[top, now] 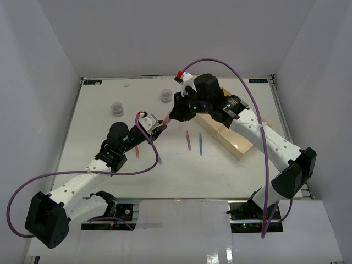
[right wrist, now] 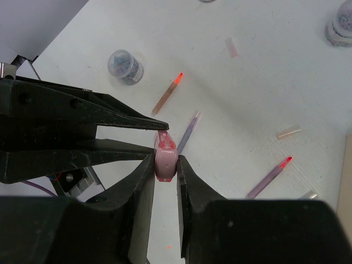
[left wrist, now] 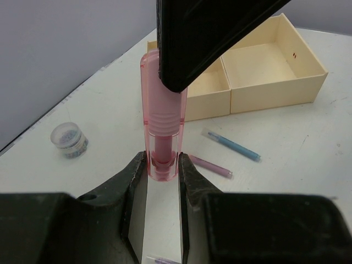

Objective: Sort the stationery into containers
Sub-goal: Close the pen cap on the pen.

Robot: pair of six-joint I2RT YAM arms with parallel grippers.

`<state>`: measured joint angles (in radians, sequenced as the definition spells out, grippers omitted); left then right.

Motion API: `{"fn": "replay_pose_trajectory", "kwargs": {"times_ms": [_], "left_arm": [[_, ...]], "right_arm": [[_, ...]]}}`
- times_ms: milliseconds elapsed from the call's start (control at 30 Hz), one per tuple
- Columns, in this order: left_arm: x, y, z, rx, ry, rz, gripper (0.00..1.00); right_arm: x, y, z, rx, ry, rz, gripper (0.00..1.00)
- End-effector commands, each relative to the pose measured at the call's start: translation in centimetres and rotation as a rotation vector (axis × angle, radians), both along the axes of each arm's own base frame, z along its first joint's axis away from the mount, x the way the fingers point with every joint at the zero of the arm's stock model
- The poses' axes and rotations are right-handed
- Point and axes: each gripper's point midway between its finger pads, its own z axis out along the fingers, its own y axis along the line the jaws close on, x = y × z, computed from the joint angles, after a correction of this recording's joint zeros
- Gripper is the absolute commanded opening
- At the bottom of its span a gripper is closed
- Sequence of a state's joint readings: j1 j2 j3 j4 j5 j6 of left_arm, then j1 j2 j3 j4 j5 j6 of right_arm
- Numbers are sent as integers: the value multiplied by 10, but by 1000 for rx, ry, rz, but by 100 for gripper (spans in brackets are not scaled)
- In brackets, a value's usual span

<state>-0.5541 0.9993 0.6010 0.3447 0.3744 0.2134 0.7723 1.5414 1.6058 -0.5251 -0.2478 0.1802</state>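
A short chunky pink piece point(left wrist: 162, 121) of the stationery hangs in the air above the table, held at both ends. My left gripper point(left wrist: 163, 165) is shut on its lower end, and the right gripper point(right wrist: 165, 164) is shut on the other end point(right wrist: 165, 159). From above, the pink piece point(top: 166, 119) bridges the left gripper point(top: 159, 128) and the right gripper point(top: 175, 114). The beige tray point(top: 237, 145) lies to the right, partly under the right arm. A blue pen point(left wrist: 231, 146) and a purple pen point(left wrist: 212, 166) lie on the table in front of the tray point(left wrist: 275, 99).
Two round grey tubs point(top: 116, 108) point(top: 165, 95) stand at the back left. Thin pens point(top: 188, 140) point(top: 201, 143) point(top: 137, 149) lie loose mid-table. The right wrist view also shows a brownish pen point(right wrist: 168, 94) and small pale scraps point(right wrist: 231, 48) point(right wrist: 289, 132).
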Motion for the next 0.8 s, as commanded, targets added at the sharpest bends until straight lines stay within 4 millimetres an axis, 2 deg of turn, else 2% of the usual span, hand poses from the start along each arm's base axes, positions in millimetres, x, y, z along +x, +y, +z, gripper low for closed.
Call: {"fn": "replay_pose_trajectory", "kwargs": {"times_ms": [0,133,300,767], "left_arm": [[-5,-6,49,-62,-122,-37,1],[-6,-7,59,-61,-155,-37,0],[-5,-9,62,-47,-168,-36,0],[-4,-17,83,-32,-260,-24,0]], "right_arm": [[-8,-2,-29,-70,75,25,8],[-11,-1,-39,-92,106,38,8],[-15,-2,-49,-112,137,44,8],[-21,-2,-65,-147,200,57,8]]}}
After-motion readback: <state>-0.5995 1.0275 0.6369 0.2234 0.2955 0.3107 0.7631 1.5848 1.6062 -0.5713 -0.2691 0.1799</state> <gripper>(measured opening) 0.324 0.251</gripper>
